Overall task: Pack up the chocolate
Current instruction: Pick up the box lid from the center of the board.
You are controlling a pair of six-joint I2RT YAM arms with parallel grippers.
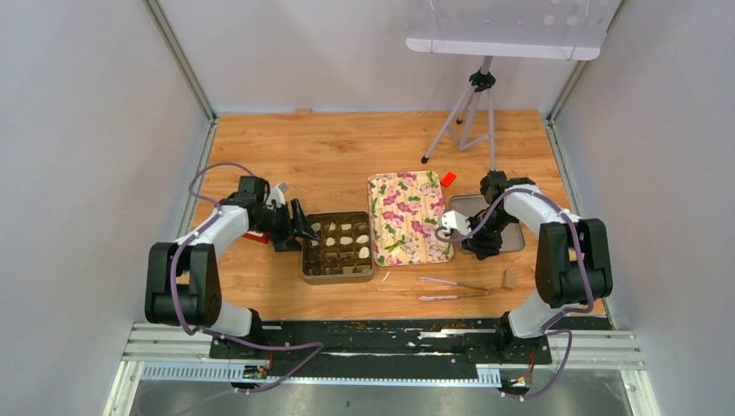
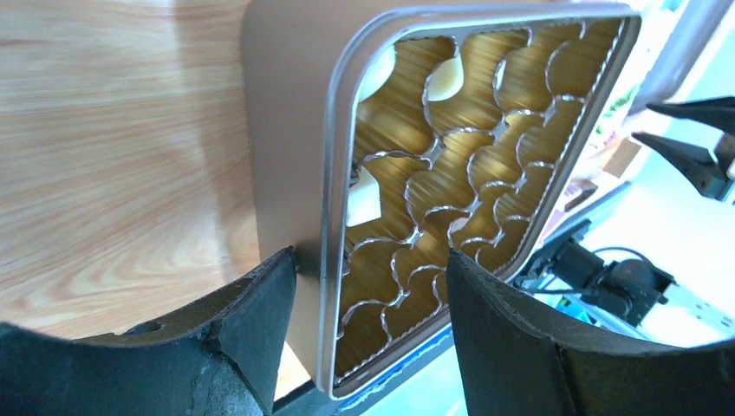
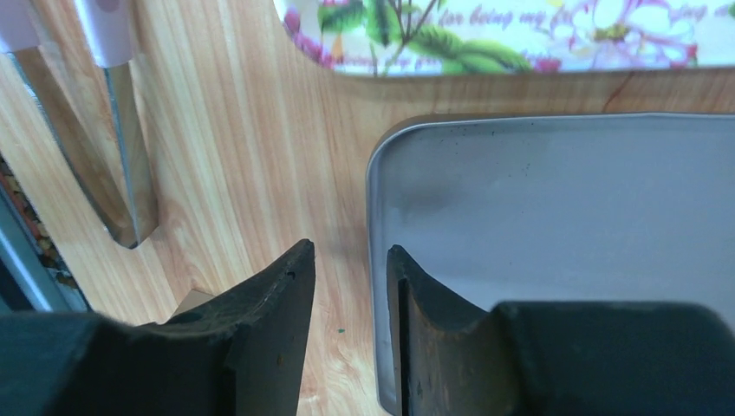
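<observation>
The chocolate shows as cream-white point(image 1: 347, 232) and dark pieces in a metal box point(image 1: 305, 260) lined with a gold compartment tray. Close up, white pieces point(image 2: 446, 80) lie in a few gold cups point(image 2: 451, 173). My left gripper point(image 1: 302, 229) point(image 2: 371, 256) is open and straddles the box's left wall, one finger point(image 2: 260, 312) against the outside, the other over the tray. My right gripper point(image 1: 481, 244) point(image 3: 349, 249) is open and straddles the rim of an empty grey tin point(image 1: 511, 236) point(image 3: 563, 217), holding nothing.
A floral lid point(image 1: 407, 217) point(image 3: 520, 35) lies between the box and the tin. A red block point(image 1: 448, 178) sits behind it. Tongs point(image 1: 451, 289) point(image 3: 121, 156) and a tan block point(image 1: 510, 278) lie near the front. A tripod point(image 1: 472, 113) stands at the back.
</observation>
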